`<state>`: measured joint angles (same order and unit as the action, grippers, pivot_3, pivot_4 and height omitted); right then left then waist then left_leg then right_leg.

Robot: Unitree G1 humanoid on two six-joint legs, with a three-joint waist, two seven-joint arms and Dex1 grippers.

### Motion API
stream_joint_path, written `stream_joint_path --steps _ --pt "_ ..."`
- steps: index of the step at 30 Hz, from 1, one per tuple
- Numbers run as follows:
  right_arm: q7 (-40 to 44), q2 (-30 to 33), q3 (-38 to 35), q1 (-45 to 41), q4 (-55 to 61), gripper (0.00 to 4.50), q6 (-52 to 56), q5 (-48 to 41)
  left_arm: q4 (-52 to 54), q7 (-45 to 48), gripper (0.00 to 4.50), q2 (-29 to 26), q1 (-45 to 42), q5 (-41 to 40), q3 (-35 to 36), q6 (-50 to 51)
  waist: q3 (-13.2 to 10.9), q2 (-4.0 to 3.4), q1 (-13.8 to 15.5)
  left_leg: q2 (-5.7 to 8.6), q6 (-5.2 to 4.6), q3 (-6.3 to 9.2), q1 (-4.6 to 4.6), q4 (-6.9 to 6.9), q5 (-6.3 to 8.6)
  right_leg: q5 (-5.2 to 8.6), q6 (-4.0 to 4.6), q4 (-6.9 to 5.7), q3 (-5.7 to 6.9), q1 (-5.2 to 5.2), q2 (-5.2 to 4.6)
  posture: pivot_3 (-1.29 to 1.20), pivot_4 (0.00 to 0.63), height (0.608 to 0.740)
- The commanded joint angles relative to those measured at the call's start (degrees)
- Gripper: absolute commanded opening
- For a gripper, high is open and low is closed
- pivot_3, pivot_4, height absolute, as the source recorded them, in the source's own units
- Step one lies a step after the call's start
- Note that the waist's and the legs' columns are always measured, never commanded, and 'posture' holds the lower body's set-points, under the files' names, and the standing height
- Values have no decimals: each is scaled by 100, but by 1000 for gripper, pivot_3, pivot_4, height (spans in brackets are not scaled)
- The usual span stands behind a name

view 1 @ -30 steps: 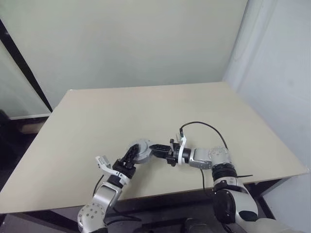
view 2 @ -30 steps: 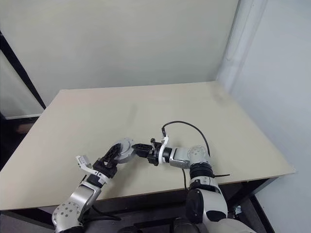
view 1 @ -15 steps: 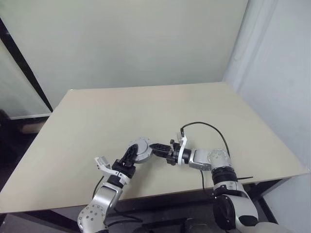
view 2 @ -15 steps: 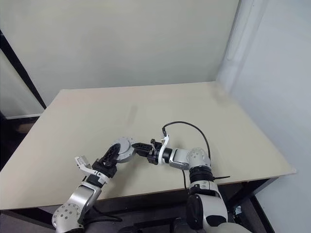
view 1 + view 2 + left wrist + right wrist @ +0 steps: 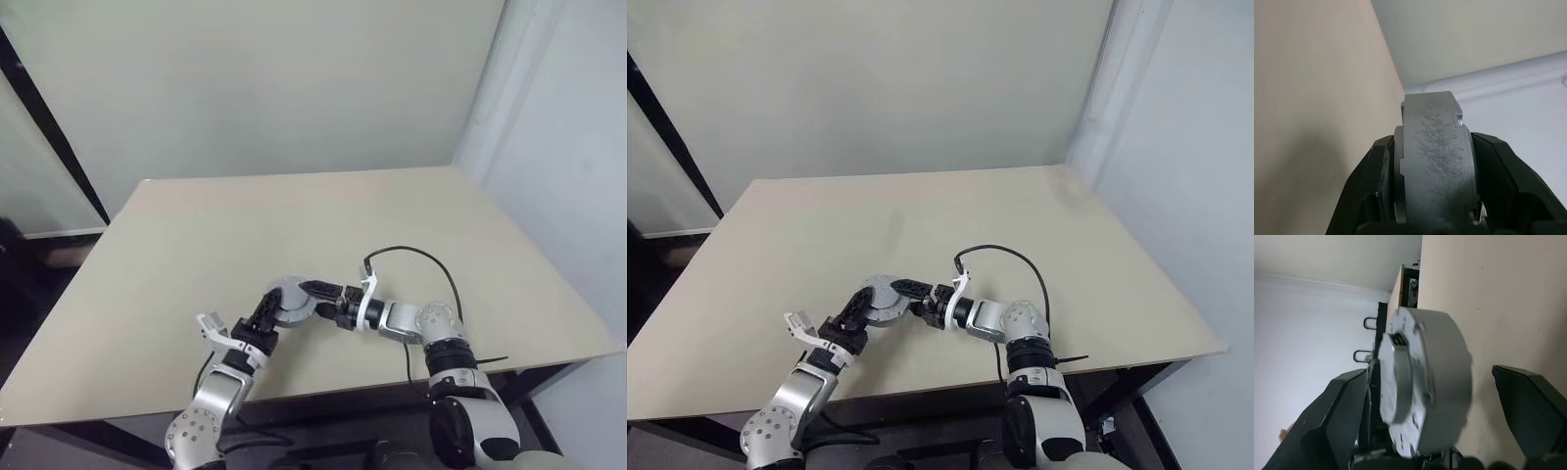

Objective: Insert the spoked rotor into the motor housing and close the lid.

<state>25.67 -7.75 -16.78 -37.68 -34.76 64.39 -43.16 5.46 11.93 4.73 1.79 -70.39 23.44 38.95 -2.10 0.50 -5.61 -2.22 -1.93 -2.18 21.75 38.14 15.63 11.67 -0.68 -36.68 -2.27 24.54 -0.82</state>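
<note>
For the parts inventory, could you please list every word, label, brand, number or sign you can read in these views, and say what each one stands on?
No readable text in any view.
The motor housing, held by the left gripper: bare scuffed grey metal, no marking legible.
The right gripper, open around the housing: plain black fingers, no label.
The table: plain, unmarked.

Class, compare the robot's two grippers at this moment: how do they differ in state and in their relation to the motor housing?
The left gripper is clamped on the motor housing, its black fingers pressing both sides of the rim; the right gripper stands open, its fingers apart from the housing on either side. The left gripper reaches up from the table's near edge; the right gripper points across from the right. Both meet at the housing above the table.
</note>
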Motion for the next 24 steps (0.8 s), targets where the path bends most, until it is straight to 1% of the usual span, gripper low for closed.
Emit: stream_joint_path --steps 1,3,6,11,15,20,24 --pt "91 -206 275 -58 287 4500 -608 227 207 60 1997 -52 -245 32 27 -313 0 0 -1 0 0 0 0 0 0 0 0 0 0 0 0 0 0 740" --pt "159 -190 578 75 485 4500 -1428 629 162 -33 1997 -115 -346 139 142 -541 0 0 0 0 0 -1 0 0 0 0 0 0 0 0 0 0 0 740" --pt "450 -13 1426 336 833 4500 -2577 1441 -1 -234 1996 -327 -541 672 293 -1036 0 0 1 0 0 2 0 1 0 0 0 0 1 0 2 0 0 740" --pt "883 253 2455 741 1327 4500 -3661 2328 -617 -614 1994 -706 -918 1577 556 -1864 0 2 13 3 1 1 1 0 0 0 -2 -1 -1 1 1 0 0 740" --pt "1119 541 3142 865 1421 4500 -4486 3027 -1093 -668 1994 -1069 -1102 2176 626 -2223 -4 24 17 9 2 -1 1 1 0 0 -2 -1 -4 0 -2 0 0 740" --pt "1395 757 3668 1024 1482 4500 -5334 3549 -1480 -423 1994 -1409 -1215 2593 555 -2334 -5 40 42 11 4 2 5 2 0 1 -3 -1 -2 1 -7 0 0 740" --pt "1497 792 3789 1072 1448 4500 -5592 3691 -1873 -262 1994 -1579 -1361 2857 539 -2387 -4 47 95 11 5 -1 3 3 -1 1 -3 -2 -2 1 -8 0 0 740"
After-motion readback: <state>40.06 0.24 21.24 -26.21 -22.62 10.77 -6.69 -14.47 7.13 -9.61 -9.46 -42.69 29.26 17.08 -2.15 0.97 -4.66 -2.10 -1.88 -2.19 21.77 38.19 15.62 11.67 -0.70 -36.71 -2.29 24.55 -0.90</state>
